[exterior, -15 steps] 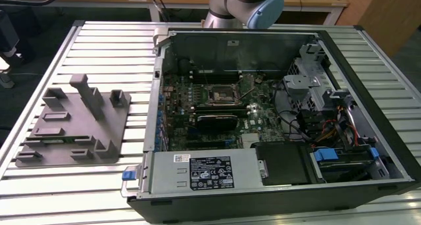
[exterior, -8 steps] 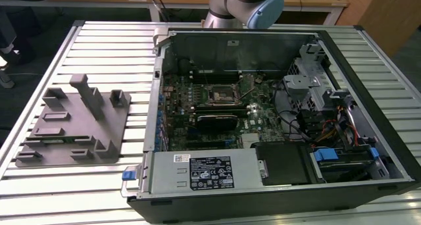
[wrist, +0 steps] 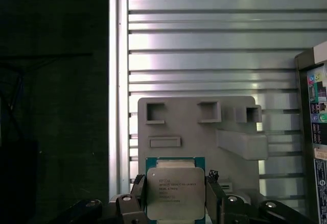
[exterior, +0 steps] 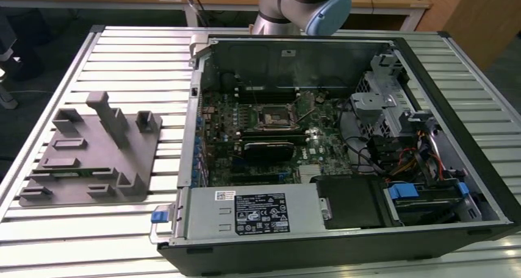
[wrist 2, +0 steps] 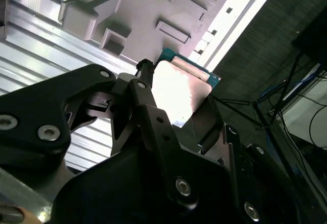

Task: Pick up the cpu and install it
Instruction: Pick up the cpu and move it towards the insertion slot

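Observation:
The cpu (wrist: 176, 189), a flat square chip with a silver metal top and a teal-green rim, is held between the black fingers (wrist: 137, 192) of my gripper (wrist: 176, 196), which is shut on two opposite edges. In the first wrist view it hangs above the grey fixture plate (wrist: 196, 127) on the slatted table. The second wrist view shows the cpu (wrist 2: 184, 89) from the side, its shiny face catching light, clamped in the gripper (wrist 2: 179, 104). In the exterior view the motherboard socket (exterior: 273, 114) lies inside the open computer case (exterior: 342, 138).
The grey fixture (exterior: 94, 153), with raised blocks and pockets, sits on the exterior view's left of the aluminium slat table (exterior: 138, 58). A black finned block (exterior: 269, 149) lies below the socket. Drive bays and cables (exterior: 407, 162) fill the case's right. The arm's base (exterior: 297, 7) stands behind the case.

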Available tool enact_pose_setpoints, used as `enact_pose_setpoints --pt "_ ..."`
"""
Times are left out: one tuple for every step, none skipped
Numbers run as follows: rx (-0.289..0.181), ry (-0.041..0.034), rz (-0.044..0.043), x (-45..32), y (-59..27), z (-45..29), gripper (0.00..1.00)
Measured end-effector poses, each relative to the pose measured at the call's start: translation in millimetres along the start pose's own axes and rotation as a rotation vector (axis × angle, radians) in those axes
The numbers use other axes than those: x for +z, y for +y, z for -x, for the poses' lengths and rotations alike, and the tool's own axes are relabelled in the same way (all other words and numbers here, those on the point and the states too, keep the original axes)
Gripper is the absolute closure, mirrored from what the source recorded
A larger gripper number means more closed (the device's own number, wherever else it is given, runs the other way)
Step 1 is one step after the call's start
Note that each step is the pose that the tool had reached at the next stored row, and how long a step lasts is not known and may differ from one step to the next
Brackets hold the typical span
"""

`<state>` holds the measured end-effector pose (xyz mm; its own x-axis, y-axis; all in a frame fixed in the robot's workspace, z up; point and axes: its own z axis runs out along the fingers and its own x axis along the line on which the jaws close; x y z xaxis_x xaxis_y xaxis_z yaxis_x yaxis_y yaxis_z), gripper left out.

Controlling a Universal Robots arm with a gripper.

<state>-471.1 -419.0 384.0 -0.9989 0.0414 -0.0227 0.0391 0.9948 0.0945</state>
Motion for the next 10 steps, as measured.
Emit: enact_pose_setpoints --pt "0.000 0.0000 0.0005 -1.0 0.1 0.0 0.45" --pt "0.000 0.0000 0.0011 -1.9 0.2 0.0 0.45" --pt "0.000 0.0001 0.0017 -2.9 0.3 0.1 0.45" --pt "0.000 0.0001 0.0022 -3.8 0.4 0.1 0.45" --pt "0.000 0.0001 0.0028 -4.6 0.4 0.1 0.45" --pt "0.000 0.0001 0.0033 -5.3 0.5 0.1 0.45" --pt "0.000 0.0002 0.0041 -5.8 0.5 0.1 0.45" --pt "0.000 0.0003 0.0054 -6.1 0.6 0.2 0.45" --pt "0.000 0.0002 0.0064 -6.0 0.6 0.3 0.45" --pt "0.000 0.0002 0.0068 -6.1 0.6 0.6 0.45"
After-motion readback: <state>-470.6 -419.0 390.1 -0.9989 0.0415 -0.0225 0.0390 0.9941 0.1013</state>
